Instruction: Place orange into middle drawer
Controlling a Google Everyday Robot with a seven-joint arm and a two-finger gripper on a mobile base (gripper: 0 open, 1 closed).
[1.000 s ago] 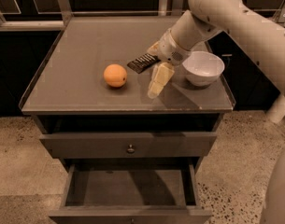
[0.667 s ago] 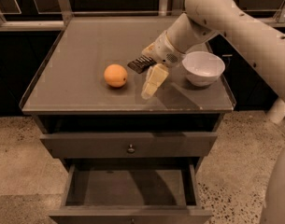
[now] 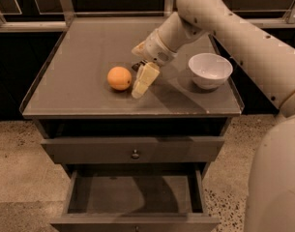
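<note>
Orange (image 3: 120, 78) on cabinet top (image 3: 79, 57), gripper (image 3: 136, 81) just beside (jaws spread); middle drawer (image 3: 135, 195) open.

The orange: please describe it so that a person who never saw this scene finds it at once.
Look at the grey cabinet top above the open middle drawer. The orange lies left of centre there, just left of the gripper. It is the only round orange-coloured thing; the white bowl stands far right.
</note>
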